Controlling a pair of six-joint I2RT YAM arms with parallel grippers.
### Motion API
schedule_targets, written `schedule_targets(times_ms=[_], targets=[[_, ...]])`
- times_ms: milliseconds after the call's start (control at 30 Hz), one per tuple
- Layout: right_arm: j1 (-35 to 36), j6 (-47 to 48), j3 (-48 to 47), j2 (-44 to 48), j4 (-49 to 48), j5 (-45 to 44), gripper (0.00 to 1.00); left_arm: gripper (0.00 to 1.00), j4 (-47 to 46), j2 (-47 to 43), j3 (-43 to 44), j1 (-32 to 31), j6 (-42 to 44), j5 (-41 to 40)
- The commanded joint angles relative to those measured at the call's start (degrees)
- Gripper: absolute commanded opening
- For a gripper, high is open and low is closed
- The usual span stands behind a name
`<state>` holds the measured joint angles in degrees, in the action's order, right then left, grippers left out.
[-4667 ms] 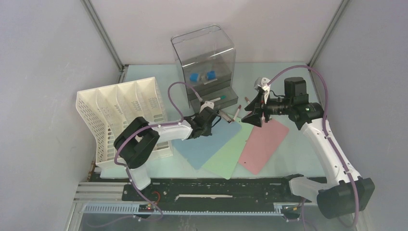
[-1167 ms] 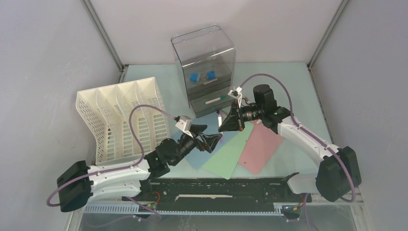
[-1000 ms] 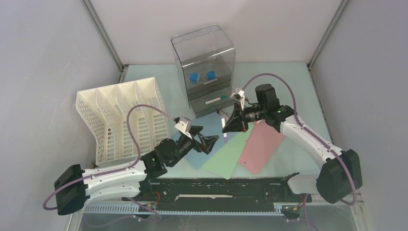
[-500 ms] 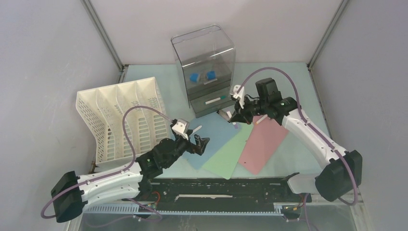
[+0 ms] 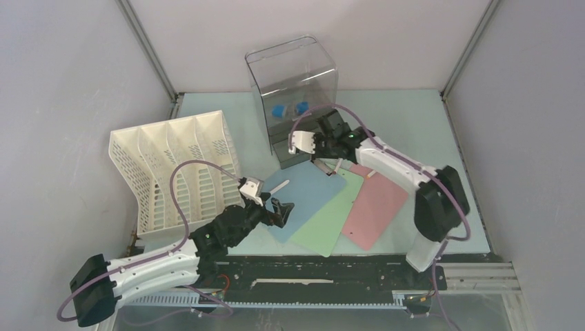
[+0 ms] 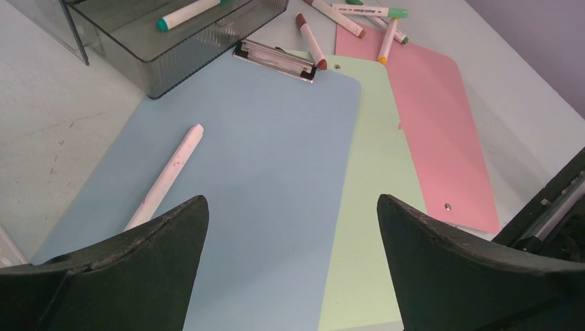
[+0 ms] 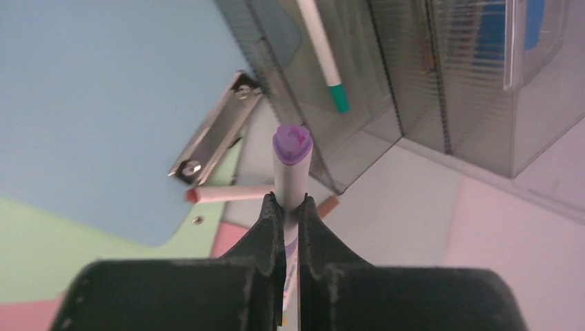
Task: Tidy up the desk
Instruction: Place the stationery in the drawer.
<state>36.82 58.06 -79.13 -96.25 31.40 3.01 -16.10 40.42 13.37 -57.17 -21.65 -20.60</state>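
The desk [image 5: 414, 117] lies fixed and rigid beneath everything, so we judge only its light, slick clutter needs gripping: our right claw [image 7: 286, 207] pinches a purple-capped marker [image 7: 292, 148] by the barrel, our left claw [image 6: 290, 203] gapes empty above the blue clipboard [image 6: 276, 124].

Light was bright, even and diffuse in all three views, throwing only faint, soft-edged shadows on the desk [image 5: 414, 110]. Pale reflections streaked the clear box [image 5: 293, 69], and the walls [image 5: 69, 69] leaned outward toward the overhead frame's edges. In the wrist views the dark fingers [image 6: 476, 276] lay close and slightly soft, almost without detail, while the blue clipboard [image 6: 262, 152] and purple pen [image 7: 292, 155] looked sharp.
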Motion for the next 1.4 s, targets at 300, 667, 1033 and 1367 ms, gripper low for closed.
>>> schedule_targets(times_ms=[300,667,1033,1367], targets=[[4.1,11.0,-16.0,-17.5,-9.5,-20.7,0.0,1.0,-0.6,-0.7,-0.9,0.6,-1.9,0.3],[5.2,9.5,-16.7,-21.5,-13.7,-22.9,0.22,1.0,-0.2,-0.9,-0.9,0.7,-1.7,-0.2],[5.5,0.2,-16.4,-16.4,-7.3,-19.9,0.57,1.0,0.8,-0.1,0.7,0.7,-1.6,0.0],[5.4,-16.3,-8.2,1.0,4.5,-2.8,0.59,1.0,3.8,1.7,4.9,1.0,-1.1,1.2]])
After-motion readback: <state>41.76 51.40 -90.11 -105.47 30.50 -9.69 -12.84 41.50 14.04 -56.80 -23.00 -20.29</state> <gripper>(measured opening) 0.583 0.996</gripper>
